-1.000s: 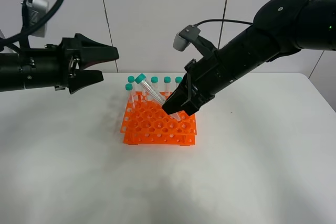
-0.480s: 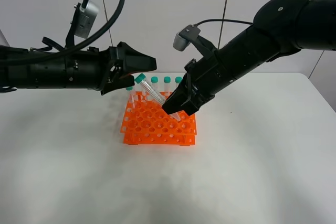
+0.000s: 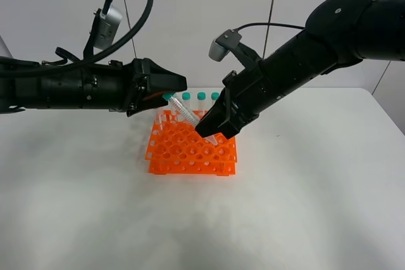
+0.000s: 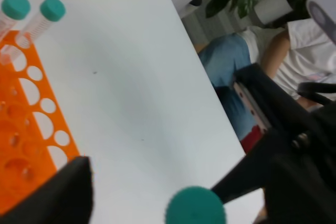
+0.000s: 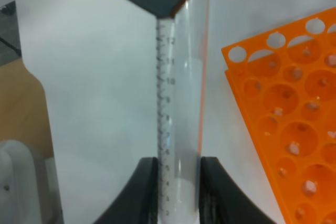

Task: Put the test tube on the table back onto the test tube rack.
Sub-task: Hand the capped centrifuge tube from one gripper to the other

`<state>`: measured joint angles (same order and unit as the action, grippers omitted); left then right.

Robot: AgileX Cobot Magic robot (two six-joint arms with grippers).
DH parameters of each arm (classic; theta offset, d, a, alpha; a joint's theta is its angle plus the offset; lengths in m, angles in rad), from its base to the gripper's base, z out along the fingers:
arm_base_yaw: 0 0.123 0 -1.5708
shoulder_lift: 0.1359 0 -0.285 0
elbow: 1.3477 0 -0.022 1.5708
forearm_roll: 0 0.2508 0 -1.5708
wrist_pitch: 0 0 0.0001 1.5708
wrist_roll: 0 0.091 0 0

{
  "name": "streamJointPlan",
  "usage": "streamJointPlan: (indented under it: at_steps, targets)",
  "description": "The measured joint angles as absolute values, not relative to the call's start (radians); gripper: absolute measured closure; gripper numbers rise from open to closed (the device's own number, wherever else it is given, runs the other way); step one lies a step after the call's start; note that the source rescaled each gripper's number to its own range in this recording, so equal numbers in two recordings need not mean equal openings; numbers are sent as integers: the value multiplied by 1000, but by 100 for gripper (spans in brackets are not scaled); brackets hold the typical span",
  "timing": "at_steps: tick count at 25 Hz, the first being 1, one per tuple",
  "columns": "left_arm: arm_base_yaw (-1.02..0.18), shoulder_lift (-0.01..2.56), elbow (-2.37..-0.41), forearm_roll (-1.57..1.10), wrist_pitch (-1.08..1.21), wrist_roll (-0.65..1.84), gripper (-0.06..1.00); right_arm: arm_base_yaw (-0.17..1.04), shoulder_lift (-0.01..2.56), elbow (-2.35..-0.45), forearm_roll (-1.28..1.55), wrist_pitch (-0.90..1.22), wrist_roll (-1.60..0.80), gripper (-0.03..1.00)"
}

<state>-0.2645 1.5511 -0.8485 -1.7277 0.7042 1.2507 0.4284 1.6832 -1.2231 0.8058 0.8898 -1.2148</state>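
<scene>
The test tube is held in the air over the test tube rack, clear of the table. Its long axis is tilted, with the teal cap raised toward the far left corner and the conical end lowered over the rack's right half. Entry into a hole cannot be determined. The lower end is clamped between the fingers of the right gripper. The left gripper is spread wide, one jaw on each side of the cap, with gaps visible. The rack is located near the far edge. Bare tabletop extends to the near, left and right edges.
</scene>
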Motion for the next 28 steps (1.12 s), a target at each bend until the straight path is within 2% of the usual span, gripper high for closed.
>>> streamJointPlan:
  at_steps: [5,8,13,14,17,24,26,27,28]
  targets:
    - [-264,1551,-848,-1728,719,1224,62,428,1683,-1223,806,873,-1215,97]
    - [-264,1551,-848,-1728,720,1218,67,428,1683,-1223,806,872,-1213,97]
    - [-264,1551,-848,-1728,744,1207,70,428,1683,-1223,806,872,-1212,97]
    - [-264,1551,-848,-1728,745,1204,74,428,1683,-1223,806,872,-1212,97]
    - [-264,1551,-848,-1727,745,1201,94,428,1683,-1223,806,873,-1212,97]
    - [-264,1551,-848,-1726,750,1201,94,428,1683,-1223,806,877,-1210,97]
    - [-264,1551,-848,-1726,756,1201,94,428,1683,-1223,806,875,-1210,88]
    - [-264,1551,-848,-1726,768,1201,94,428,1683,-1223,806,873,-1209,74]
    - [-264,1551,-848,-1726,773,1200,94,428,1683,-1223,806,868,-1207,54]
